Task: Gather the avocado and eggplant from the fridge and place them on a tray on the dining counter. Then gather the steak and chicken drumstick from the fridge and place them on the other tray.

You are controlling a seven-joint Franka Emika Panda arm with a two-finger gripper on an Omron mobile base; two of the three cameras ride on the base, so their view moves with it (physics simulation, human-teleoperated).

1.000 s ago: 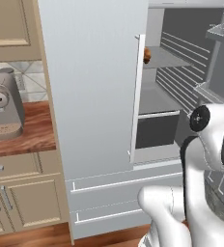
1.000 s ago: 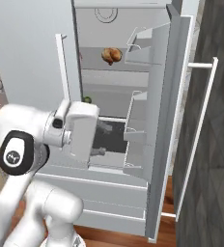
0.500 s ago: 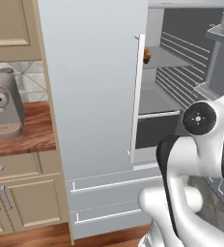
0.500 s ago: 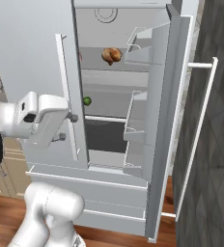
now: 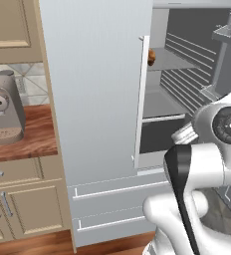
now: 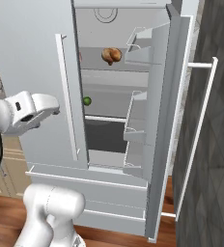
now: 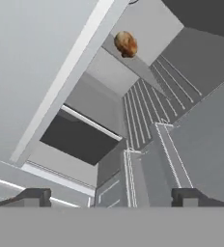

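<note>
The brown chicken drumstick [image 6: 111,54] lies on the fridge's upper shelf; it also shows in the hand view [image 7: 126,44] and peeks past the door edge [image 5: 151,56]. A small green avocado [image 6: 87,101] sits on the middle shelf, at its left. My gripper [image 7: 111,198] is open with nothing between its fingertips [image 7: 34,197], and looks down into the fridge from high in front of the left door. My hand [image 6: 34,111] hangs left of the opening. The eggplant, the steak and the trays are out of view.
The fridge's right door [image 6: 157,120] stands wide open with bins and a long handle [image 6: 201,140]. The left door [image 5: 95,89] and its handle [image 5: 140,99] border the opening. Freezer drawers [image 6: 109,193] sit below. A coffee machine [image 5: 5,107] stands on the wooden counter [image 5: 28,144].
My arm has swung left, carrying the hand away from the fridge opening toward the left door. The jaws stayed open. Nothing in the fridge moved.
</note>
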